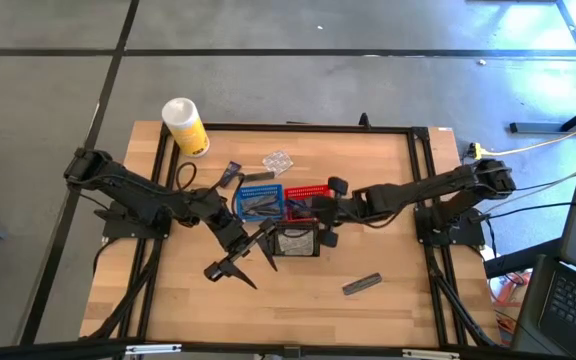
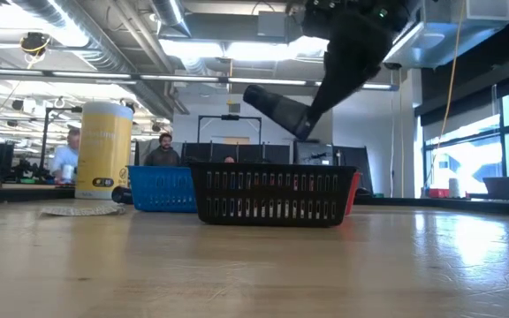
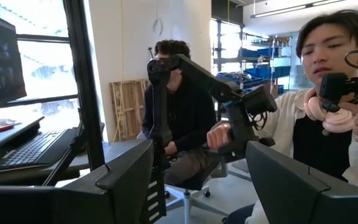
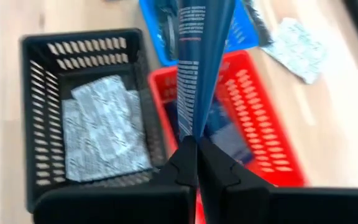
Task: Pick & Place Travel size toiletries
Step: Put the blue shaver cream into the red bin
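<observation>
A slim dark navy tube with white print is pinched at its flat crimped end between the pressed-together fingers of the right gripper, and it hangs over the small red mesh basket. Inside that red basket lies another dark navy item, partly hidden by the held tube.

Just beside the red basket stands the small black mesh basket, which holds clear crinkly patterned packets lying flat on its floor. On the other side of the red basket sits the small blue mesh basket, touching it, with dark slim pieces inside; what they are cannot be told.

On the bare wooden table near the blue basket lie one more clear crinkly packet and a small dark navy sachet. A slim grey tube lies alone, well apart from the red basket, toward the table's front edge.

The left gripper is raised beside the black basket with its jaws spread and nothing between them; its camera looks out at two seated people in the room.

A large white-and-yellow cylindrical canister stands upright at the table's far corner, well apart from the red basket.
</observation>
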Robot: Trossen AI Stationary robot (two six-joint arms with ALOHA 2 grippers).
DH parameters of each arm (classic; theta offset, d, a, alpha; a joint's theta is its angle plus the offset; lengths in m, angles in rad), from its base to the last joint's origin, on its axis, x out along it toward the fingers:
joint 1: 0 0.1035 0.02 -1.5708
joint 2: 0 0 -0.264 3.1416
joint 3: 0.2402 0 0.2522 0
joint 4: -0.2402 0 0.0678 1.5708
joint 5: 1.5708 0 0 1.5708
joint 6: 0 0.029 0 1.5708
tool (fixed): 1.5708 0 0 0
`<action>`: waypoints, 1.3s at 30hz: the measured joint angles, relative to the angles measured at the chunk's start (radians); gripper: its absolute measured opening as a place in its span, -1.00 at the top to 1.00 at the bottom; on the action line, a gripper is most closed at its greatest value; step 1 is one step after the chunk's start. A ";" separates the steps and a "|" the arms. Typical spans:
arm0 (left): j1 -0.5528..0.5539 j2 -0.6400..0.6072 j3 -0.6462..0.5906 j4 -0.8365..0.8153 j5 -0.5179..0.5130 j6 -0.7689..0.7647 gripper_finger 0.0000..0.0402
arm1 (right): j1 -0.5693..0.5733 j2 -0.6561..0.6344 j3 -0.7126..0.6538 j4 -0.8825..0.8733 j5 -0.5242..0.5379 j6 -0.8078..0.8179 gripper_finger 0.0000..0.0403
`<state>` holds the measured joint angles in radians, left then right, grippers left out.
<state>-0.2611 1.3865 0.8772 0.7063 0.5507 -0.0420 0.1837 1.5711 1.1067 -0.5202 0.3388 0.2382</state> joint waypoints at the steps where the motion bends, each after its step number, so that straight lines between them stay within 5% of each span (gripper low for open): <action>1: 0.000 0.000 0.000 0.000 0.000 0.000 -0.26 | -0.006 0.000 0.019 -0.035 0.006 -0.011 0.99; 10: 0.000 0.000 0.000 0.000 0.000 0.001 -0.26 | -0.038 0.000 0.077 -0.191 0.012 -0.096 0.99; 39: 0.000 0.001 0.000 0.005 -0.004 0.003 -0.26 | -0.116 0.181 0.078 -0.209 -0.014 -0.175 1.00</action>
<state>-0.2611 1.3872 0.8772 0.7109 0.5468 -0.0395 0.0675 1.7517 1.1843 -0.7297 0.3244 0.0634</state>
